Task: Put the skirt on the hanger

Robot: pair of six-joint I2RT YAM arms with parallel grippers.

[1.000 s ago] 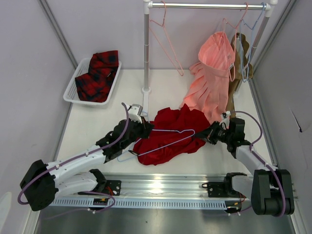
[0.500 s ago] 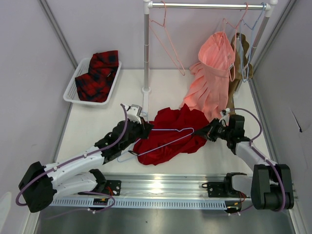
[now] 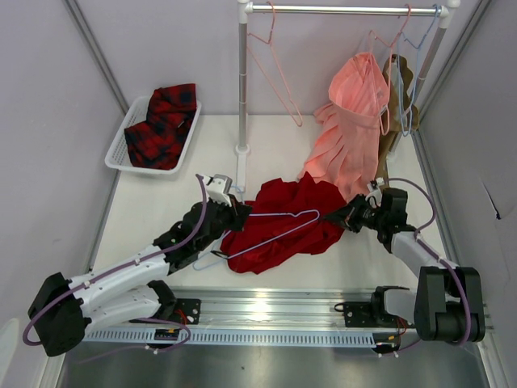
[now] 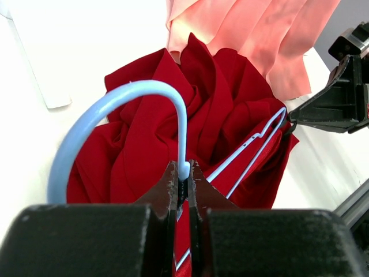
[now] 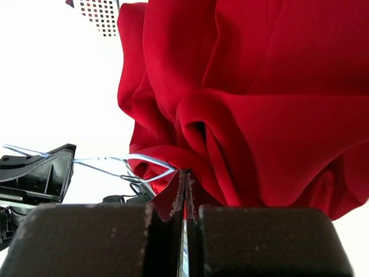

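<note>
The deep-red skirt (image 3: 284,196) lies crumpled on the table between my arms. The light-blue hanger (image 3: 279,216) lies across it, its hook toward the back left. My left gripper (image 3: 241,212) is shut on the hanger's neck, just below the hook (image 4: 115,99), as the left wrist view (image 4: 183,171) shows. My right gripper (image 3: 349,217) is shut on a fold at the skirt's right edge (image 5: 259,98), right next to the hanger's far corner (image 5: 151,162). In the right wrist view, my right gripper (image 5: 185,174) pinches red fabric between its jaws.
A white basket (image 3: 115,149) at the back left holds a red-and-black plaid garment (image 3: 164,121). A clothes rack pole (image 3: 242,81) stands behind the skirt. A pink hanger (image 3: 275,73) and a salmon-pink pleated skirt (image 3: 351,129) hang from the rod (image 3: 339,10).
Both grippers have drifted a little toward the back. The hanger and the skirt's right edge shifted slightly with them. Both grips are unchanged.
</note>
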